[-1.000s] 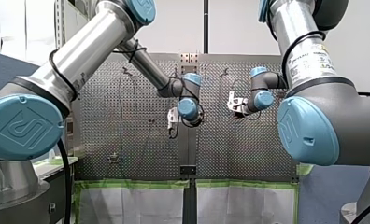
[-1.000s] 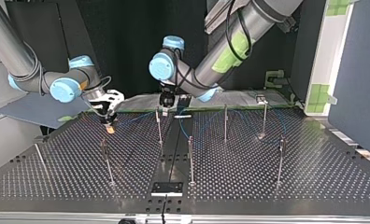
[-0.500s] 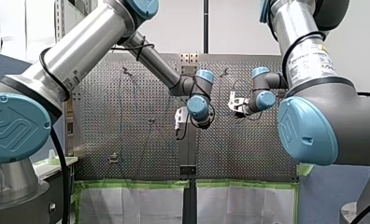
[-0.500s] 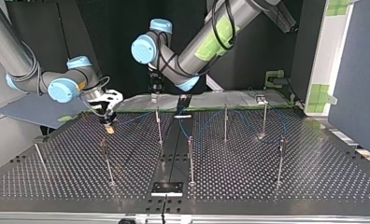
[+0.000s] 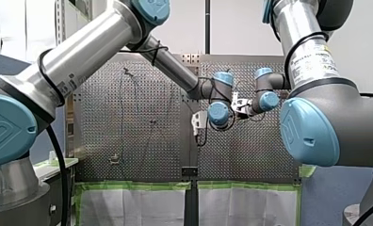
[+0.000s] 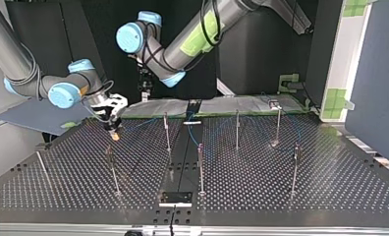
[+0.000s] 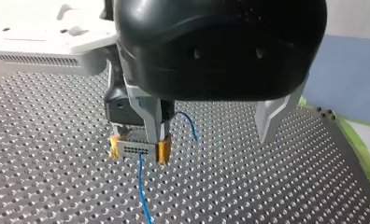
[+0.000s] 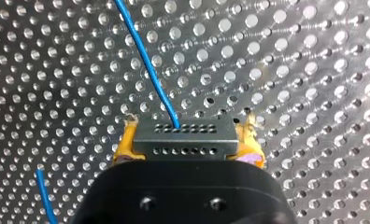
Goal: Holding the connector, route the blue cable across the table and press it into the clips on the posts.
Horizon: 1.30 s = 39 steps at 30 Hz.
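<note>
With my left claw (image 7: 213,134) held wide and empty, the grey perforated connector (image 8: 183,140) is gripped by my yellow-padded right claw (image 8: 188,143) at the top view's left, and the thin blue cable (image 8: 147,60) seems already clipped onto several slim metal posts (image 6: 167,133).

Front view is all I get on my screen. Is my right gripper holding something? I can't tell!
Observer: Yes. The right wrist view shows the right gripper shut on a grey connector, squeezed between yellow pads.
Operator: Is the blue cable stuck in it?
Observer: Yes. The blue cable comes out of the connector and runs off over the perforated table.
Operator: What about my left gripper?
Observer: In the left wrist view the left gripper is open, with nothing between its fingers.
</note>
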{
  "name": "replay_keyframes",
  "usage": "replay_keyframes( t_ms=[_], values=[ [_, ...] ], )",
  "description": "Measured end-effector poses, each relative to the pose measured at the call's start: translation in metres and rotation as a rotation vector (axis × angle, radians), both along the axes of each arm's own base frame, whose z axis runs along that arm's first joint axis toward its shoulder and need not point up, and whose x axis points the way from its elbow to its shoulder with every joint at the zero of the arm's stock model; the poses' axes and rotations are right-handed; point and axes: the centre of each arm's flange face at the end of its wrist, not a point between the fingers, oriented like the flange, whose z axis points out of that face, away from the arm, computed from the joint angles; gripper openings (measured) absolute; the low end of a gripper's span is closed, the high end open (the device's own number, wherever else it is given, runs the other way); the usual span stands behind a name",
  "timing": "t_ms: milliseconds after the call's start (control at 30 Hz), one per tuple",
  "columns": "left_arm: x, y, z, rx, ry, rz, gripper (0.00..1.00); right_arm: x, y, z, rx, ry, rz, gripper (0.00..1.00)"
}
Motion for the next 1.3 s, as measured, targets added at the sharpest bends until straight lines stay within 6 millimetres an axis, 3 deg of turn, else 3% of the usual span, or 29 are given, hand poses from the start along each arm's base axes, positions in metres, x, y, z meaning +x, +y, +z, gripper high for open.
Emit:
replay_keyframes(
  t_ms=[533, 933, 1167, 1300],
  values=[
    [0.033, -0.007, -0.039, 0.03, 0.017, 0.135, 1.0, -0.005, -0.002, 0.0, 0.009, -0.009, 0.015, 0.0],
    [0.058, -0.022, -0.006, -0.045, -0.048, 0.167, 1.0, -0.006, -0.002, -0.001, 0.011, -0.012, 0.016, 0.0],
    [0.085, -0.021, 0.02, -0.098, -0.092, 0.194, 1.0, -0.006, -0.003, -0.001, 0.011, -0.012, 0.015, 0.0],
    [0.096, -0.022, 0.022, -0.107, -0.099, 0.198, 1.0, -0.006, -0.003, 0.0, 0.01, -0.012, 0.015, 0.0]
  ],
)
